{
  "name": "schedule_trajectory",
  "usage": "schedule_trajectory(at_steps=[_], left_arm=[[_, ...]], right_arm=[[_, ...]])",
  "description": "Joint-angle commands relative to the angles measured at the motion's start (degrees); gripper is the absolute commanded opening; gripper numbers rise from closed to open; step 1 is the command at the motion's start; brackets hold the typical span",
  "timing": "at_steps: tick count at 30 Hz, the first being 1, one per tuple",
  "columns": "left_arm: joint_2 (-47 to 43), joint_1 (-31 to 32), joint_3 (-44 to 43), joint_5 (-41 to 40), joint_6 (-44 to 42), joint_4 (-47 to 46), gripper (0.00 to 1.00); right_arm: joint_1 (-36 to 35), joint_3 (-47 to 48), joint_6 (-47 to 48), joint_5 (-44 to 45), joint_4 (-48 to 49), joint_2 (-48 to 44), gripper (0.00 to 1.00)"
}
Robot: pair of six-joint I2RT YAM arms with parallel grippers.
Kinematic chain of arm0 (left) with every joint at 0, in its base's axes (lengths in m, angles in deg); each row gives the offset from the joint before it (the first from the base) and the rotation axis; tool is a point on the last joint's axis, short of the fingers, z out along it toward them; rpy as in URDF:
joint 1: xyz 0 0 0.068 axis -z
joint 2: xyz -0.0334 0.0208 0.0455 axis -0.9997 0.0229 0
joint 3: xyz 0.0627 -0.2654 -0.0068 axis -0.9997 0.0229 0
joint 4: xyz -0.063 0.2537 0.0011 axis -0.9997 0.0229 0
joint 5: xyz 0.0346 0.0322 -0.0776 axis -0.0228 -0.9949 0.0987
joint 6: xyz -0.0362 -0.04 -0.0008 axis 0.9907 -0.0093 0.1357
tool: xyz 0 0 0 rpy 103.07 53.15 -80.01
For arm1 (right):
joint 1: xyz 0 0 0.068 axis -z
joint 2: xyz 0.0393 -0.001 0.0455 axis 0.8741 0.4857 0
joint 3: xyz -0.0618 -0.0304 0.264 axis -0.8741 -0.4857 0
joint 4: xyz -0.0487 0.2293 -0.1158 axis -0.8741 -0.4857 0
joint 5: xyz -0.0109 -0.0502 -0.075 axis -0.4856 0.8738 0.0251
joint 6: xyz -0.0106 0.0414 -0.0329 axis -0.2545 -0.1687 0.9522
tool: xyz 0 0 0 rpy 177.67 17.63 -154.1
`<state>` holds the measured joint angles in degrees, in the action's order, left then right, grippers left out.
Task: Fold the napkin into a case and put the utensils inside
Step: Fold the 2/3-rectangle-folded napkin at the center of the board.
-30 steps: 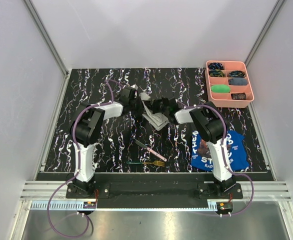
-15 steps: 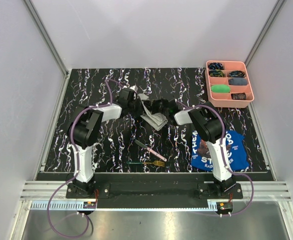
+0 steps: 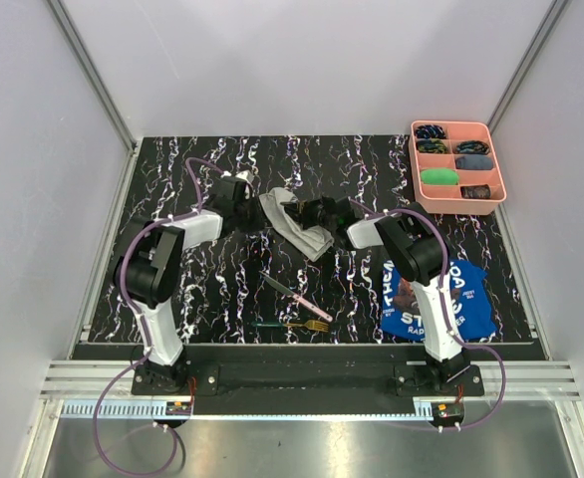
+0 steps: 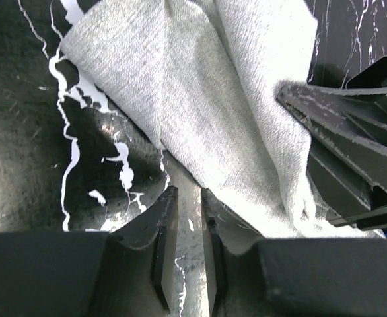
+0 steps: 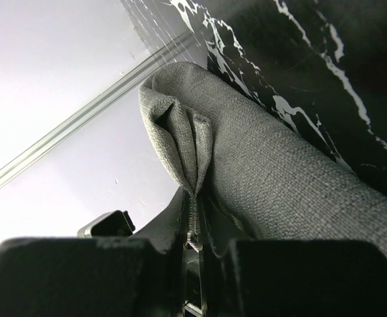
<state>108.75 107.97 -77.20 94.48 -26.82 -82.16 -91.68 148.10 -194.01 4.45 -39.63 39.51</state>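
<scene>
The light grey napkin (image 3: 294,229) lies bunched in a narrow, layered strip mid-table, also filling the left wrist view (image 4: 207,99). My right gripper (image 3: 305,212) is shut on a pinched fold of the napkin (image 5: 266,165), the cloth squeezed between its jaws (image 5: 195,198). My left gripper (image 3: 251,198) sits just left of the cloth's edge, its jaws (image 4: 188,193) a narrow gap apart with only bare table between them. Nearer me lie the utensils: the pink-handled knife (image 3: 298,295) and the green-handled fork (image 3: 292,325).
A pink compartment tray (image 3: 500,165) with small items stands at the back right. A blue printed cloth (image 3: 441,299) lies under the right arm's base link. Metal frame rails and white walls border the black marbled table (image 3: 192,289).
My left gripper has let go of the napkin and pulled back to the left, its arm swinging left too. The right gripper keeps its pinch; the cloth's left end now lies flatter.
</scene>
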Motion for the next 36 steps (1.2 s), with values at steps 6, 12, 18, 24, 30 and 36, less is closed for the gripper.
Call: schedule_trajectory(at_steps=[6, 12, 18, 24, 30, 36], left_arm=[[5.83, 0.13, -5.81, -0.19, 0.27, -0.52, 0.18], [6.01, -0.74, -5.20, -1.07, -1.13, -0.16, 0.17], [6.00, -1.62, -4.49, -0.71, -3.07, -0.16, 0.17], [4.78, -3.81, -4.14, 0.25, -3.33, 1.50, 0.17], [3.02, -4.70, -4.23, 0.25, 0.52, 3.17, 0.17], [0.91, -6.72, -3.00, -0.10, 4.48, 3.00, 0.18]], right_arm=[[-1.07, 4.38, -0.65, -2.54, -8.62, 3.06, 0.16], [-1.25, 6.49, 2.43, -2.89, -11.09, 5.61, 0.17], [-1.25, 11.24, 6.56, -6.06, -14.78, 8.34, 0.18], [-1.16, 12.56, 13.68, -6.23, -20.32, 7.81, 0.20], [-1.07, 18.53, 24.92, -8.26, -26.12, 9.57, 0.24], [-0.81, 26.61, 44.25, -5.44, -35.61, 8.07, 0.30]])
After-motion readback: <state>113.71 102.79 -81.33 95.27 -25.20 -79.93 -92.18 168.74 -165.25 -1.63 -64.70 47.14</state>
